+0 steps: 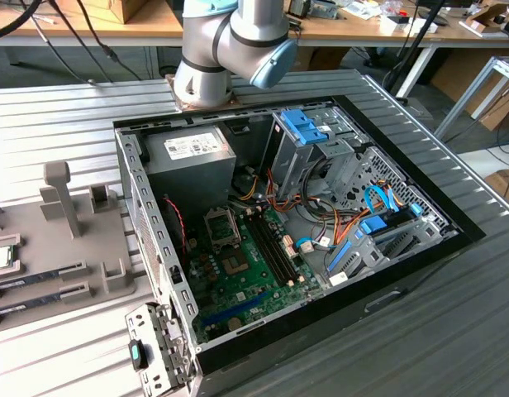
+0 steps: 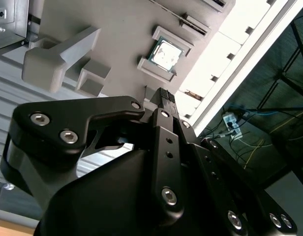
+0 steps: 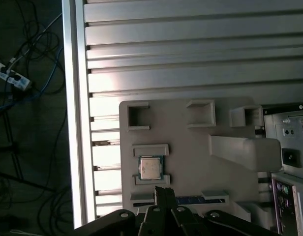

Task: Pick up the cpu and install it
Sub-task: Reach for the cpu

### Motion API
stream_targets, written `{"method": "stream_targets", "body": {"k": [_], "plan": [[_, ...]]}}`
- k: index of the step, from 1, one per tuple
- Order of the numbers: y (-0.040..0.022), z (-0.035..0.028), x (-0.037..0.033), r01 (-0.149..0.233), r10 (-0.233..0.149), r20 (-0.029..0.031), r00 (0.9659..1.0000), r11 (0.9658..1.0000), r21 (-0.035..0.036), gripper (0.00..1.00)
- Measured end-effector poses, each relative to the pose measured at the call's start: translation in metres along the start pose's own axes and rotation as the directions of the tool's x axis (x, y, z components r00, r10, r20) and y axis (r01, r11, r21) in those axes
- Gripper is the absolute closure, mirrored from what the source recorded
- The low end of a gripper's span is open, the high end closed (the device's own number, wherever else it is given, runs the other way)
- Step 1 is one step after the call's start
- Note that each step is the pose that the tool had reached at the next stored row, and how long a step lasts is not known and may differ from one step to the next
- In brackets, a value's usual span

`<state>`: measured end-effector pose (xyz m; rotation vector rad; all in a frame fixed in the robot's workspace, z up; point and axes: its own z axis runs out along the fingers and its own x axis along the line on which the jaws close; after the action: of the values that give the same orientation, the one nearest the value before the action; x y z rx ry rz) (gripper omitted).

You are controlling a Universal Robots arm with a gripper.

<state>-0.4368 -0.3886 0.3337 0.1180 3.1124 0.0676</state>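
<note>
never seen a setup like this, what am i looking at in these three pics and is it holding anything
This is a robot arm beside an open computer case on a slatted metal table. The exterior view comes from a camera off the arm, looking down into the case. The two wrist views come from cameras riding on the arm, so its black gripper shows up close. The gripper is shut and holds nothing. It points toward a grey holder where the cpu, a small silvery square, sits in its slot, not yet picked up.
</note>
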Motion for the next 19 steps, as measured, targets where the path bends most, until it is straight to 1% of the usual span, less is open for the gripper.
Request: {"method": "stream_targets", "body": {"k": [4, 8, 10, 16, 19], "plan": [[-0.0002, 0.0053, 0.0001, 0.0, 0.0, 0.0, 1.0, 1.0, 0.0, 0.89], [-0.0005, 0.0145, 0.0004, 0.0, 0.0, 0.0, 1.0, 1.0, -0.0001, 0.89], [-0.0001, 0.0169, 0.0005, 0.0, 0.0, -0.0001, 1.0, 1.0, 0.0003, 0.89], [0.003, 0.0238, 0.0009, 0.0, 0.0, 0.0002, 1.0, 1.0, 0.0026, 0.89], [0.0054, 0.0307, 0.0013, 0.0, 0.0, 0.0003, 1.0, 1.0, 0.0054, 0.89]]}}
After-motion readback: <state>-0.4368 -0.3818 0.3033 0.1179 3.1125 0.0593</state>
